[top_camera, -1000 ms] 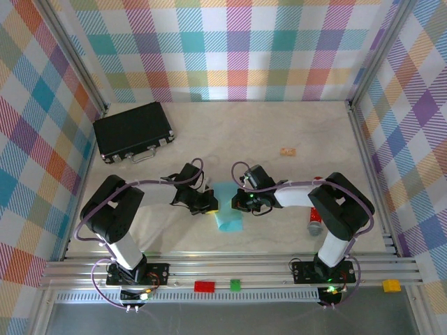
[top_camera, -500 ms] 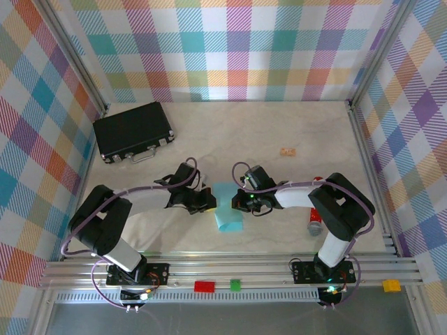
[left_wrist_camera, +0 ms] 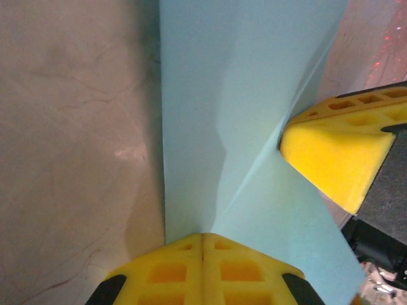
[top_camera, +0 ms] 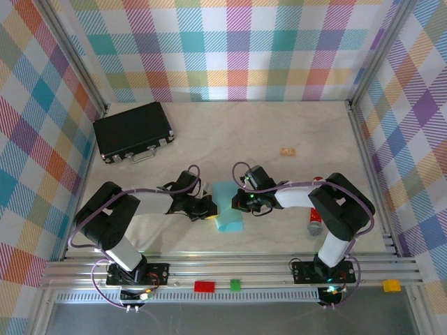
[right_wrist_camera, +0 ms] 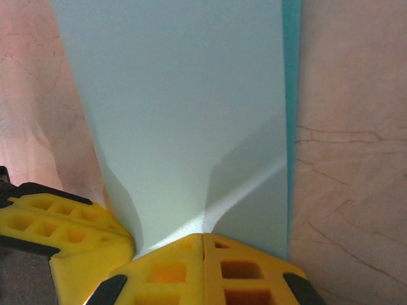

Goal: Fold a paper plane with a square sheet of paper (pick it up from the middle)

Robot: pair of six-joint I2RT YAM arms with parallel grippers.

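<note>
From above, the square sheet of paper (top_camera: 228, 213) sits mid-table toward the near edge, between the left gripper (top_camera: 209, 208) and right gripper (top_camera: 242, 202).

Left wrist: fingers pressed together, apparently pinching the sheet's edge.

Right wrist: likewise.

Opposed pulls could tear it, or a slip could skew the crease.

Bright even light, soft shadows
</note>
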